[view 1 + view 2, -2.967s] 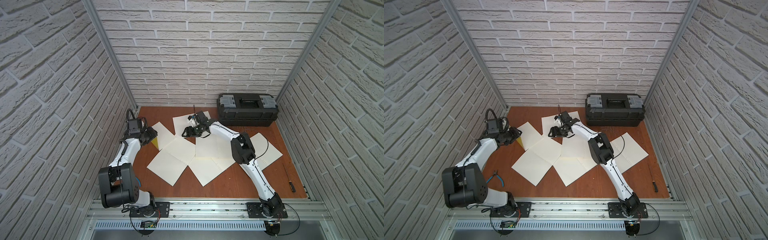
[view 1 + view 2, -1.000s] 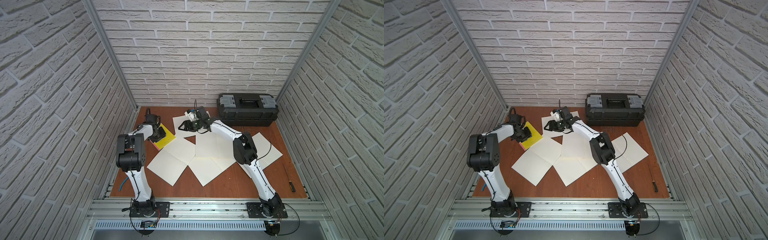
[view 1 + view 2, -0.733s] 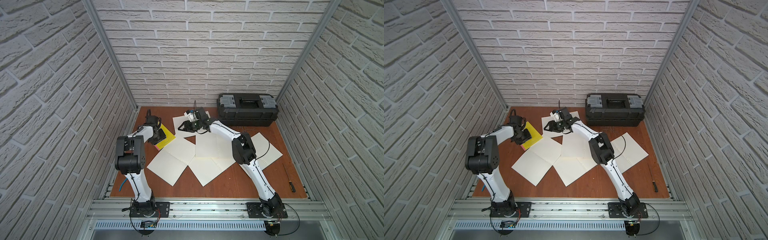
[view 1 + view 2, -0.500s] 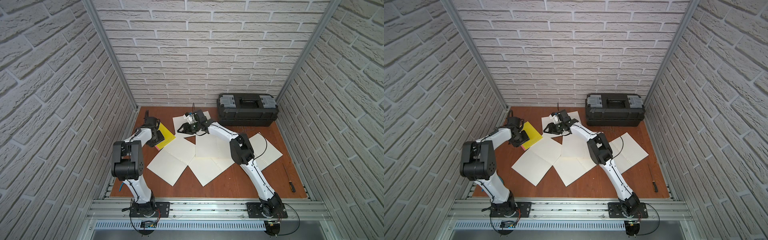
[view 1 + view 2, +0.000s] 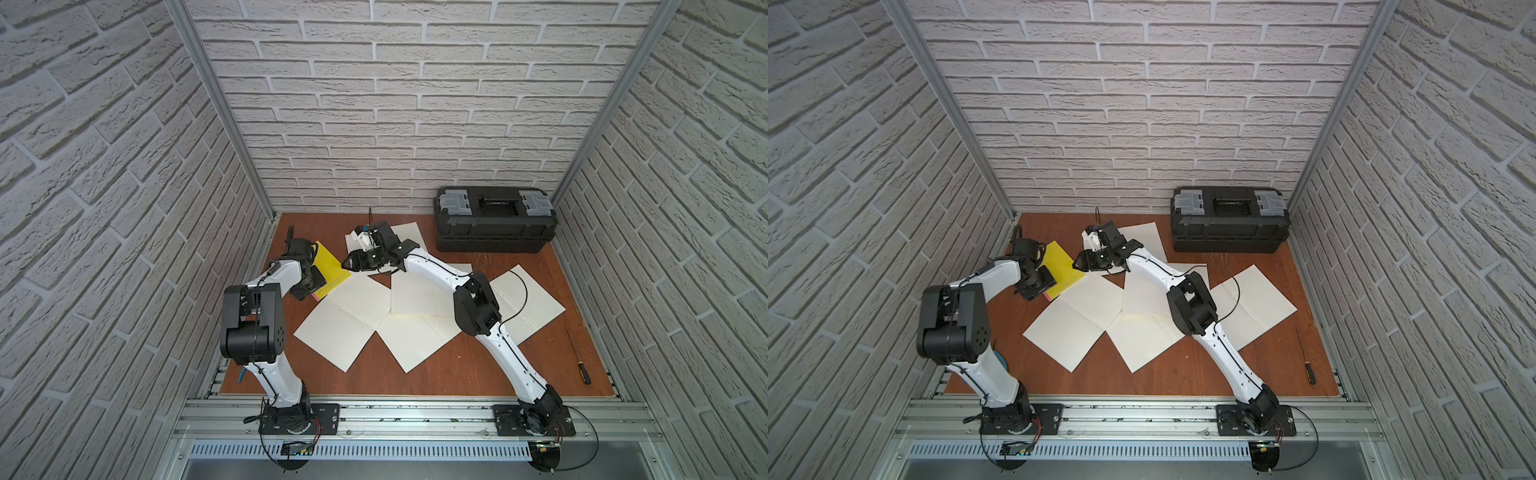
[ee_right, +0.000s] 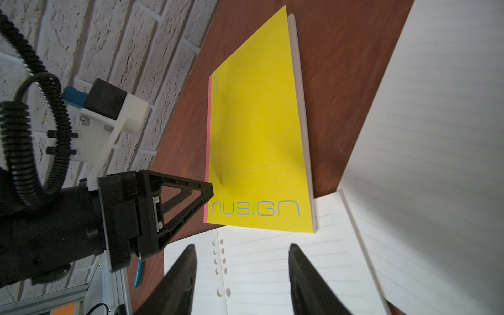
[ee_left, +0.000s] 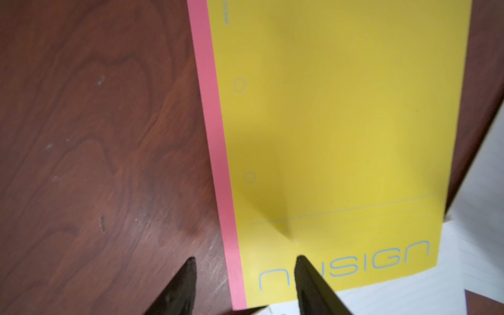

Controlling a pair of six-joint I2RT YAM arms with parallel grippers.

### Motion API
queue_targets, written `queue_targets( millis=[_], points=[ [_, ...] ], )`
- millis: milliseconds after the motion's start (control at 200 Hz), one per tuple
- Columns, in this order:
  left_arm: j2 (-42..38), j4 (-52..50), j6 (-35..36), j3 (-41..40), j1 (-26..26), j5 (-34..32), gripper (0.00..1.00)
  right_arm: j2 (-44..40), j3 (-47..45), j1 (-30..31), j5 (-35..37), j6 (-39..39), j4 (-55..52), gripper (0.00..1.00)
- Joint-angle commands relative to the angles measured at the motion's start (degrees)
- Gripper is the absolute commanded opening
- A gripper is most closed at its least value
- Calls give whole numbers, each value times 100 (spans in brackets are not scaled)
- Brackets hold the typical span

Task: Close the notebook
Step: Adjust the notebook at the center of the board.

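Note:
The notebook [image 5: 329,262] [image 5: 1061,262] lies at the far left of the table with its yellow cover flat over the page block and a pink strip along the spine [image 7: 341,131] [image 6: 256,131]. My left gripper [image 5: 316,279] [image 5: 1046,279] [image 7: 244,260] stands open just above the notebook's near spine corner, one finger over the cover and one over the wood, holding nothing. My right gripper [image 5: 348,263] [image 5: 1079,263] [image 6: 242,246] hovers open over a punched loose sheet [image 6: 272,272] beside the notebook's near edge.
Several loose lined sheets [image 5: 345,320] overlap across the middle of the wooden table [image 5: 457,370]. A black toolbox [image 5: 494,224] stands at the back right. A screwdriver [image 5: 579,361] lies near the right edge. Brick walls close in three sides.
White pages showed three seconds ago; now the yellow cover lies flat over them. In the last second my left gripper came down and opened wider.

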Motion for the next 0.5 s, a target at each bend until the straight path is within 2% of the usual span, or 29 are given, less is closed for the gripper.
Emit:
queue_targets(
  millis=[0, 205, 495],
  points=[
    [-89, 142, -131, -184, 77, 49, 59, 268, 113, 99, 455, -257, -113, 54],
    [-181, 267, -172, -340, 158, 133, 59, 418, 228, 222, 936, -447, -132, 55],
    [-193, 423, -171, -469, 248, 275, 59, 638, 465, 247, 944, -386, -168, 57]
  ],
)
